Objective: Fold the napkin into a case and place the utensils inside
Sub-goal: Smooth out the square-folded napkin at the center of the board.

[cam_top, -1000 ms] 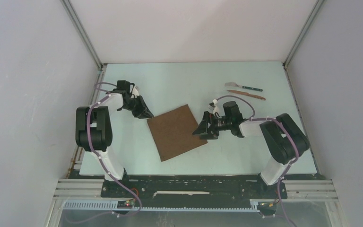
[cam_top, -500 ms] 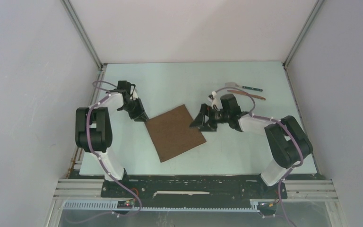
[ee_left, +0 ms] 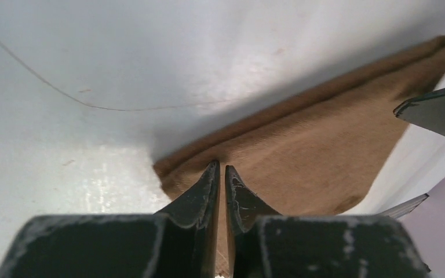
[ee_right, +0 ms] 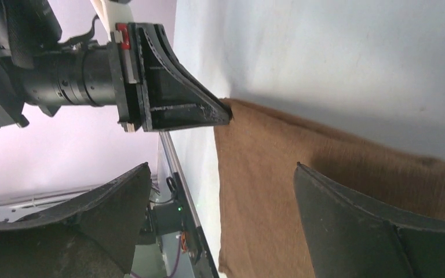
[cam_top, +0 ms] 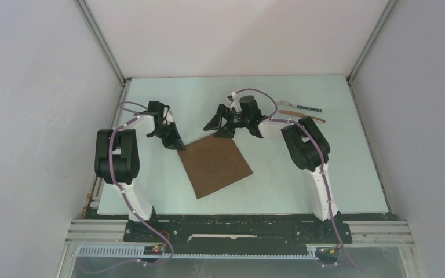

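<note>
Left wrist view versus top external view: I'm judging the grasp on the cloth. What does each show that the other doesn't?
Only the left wrist view: the left gripper closed to a slit on a corner of the dark-brown cloth napkin. Only the top external view: the napkin's whole flat square, plus the teal-handled silver utensil and reddish-brown stick at far right. Both: napkin, left gripper, and a finger of the right gripper by the napkin's far corner.

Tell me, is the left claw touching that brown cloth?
Touching. In the left wrist view the left gripper rests on the napkin at its corner, cloth showing between its tips.
</note>
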Controlling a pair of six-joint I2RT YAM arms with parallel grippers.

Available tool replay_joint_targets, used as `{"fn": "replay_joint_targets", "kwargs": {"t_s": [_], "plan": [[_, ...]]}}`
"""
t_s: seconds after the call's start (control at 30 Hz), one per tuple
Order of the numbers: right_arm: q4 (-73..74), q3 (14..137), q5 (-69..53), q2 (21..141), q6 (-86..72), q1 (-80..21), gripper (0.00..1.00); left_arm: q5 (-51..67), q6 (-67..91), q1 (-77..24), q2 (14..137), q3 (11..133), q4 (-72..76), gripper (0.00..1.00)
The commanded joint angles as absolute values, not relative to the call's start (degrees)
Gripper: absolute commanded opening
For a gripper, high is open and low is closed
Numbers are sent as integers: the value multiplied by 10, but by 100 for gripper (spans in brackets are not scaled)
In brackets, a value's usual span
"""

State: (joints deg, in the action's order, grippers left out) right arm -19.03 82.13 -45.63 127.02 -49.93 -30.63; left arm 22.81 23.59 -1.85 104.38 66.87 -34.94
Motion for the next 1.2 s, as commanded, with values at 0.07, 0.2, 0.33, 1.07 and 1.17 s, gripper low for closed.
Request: {"fn": "replay_joint_targets", "kwargs": {"t_s": [0.07, 0.2, 0.33, 1.07, 1.17], "plan": [[-262, 868, -460, 1331, -563, -306, 99, 187, 232, -7, 1074, 668, -359, 6], [-268, 866, -457, 1358, -559, -287, 99, 208, 239, -2, 1086, 671, -357, 1], [-269, 869, -464, 1374, -559, -264, 99, 214, 243, -2, 1092, 678, -358, 2], [-110, 521, -551, 1044, -391, -262, 98, 314, 300, -18, 1030, 645, -294, 13], [-206, 466, -559, 1061, -425, -248, 98, 299, 311, 13, 1065, 639, -293, 11]]}}
